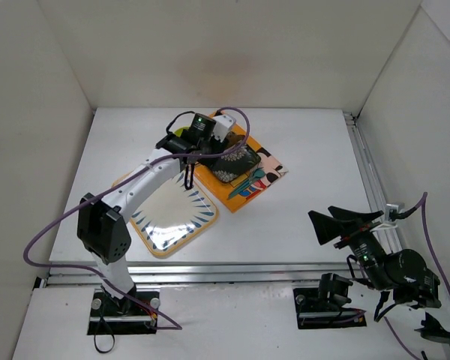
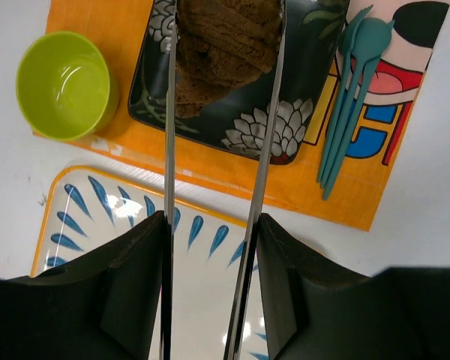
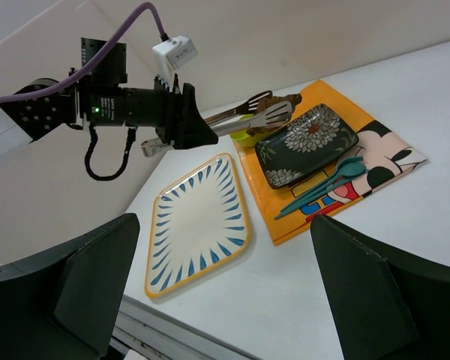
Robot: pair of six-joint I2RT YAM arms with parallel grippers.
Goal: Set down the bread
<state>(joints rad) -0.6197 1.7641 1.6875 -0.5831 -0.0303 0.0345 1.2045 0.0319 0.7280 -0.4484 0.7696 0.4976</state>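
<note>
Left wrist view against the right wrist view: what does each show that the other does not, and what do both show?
Only the left wrist view: the empty inside of the lime-green bowl, and the bread close up between the tongs. Only the right wrist view: the left arm from the side, and the whole blue-patterned plate. Both: tongs, bread, dark floral plate, teal cutlery, orange mat.

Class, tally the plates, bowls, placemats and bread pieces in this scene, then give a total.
Plates: 2 (dark floral plate, white blue-patterned plate)
Bowls: 1 (green bowl)
Placemats: 1 (orange placemat)
Bread pieces: 1 (the bread, in the tongs)
Total: 5
</note>
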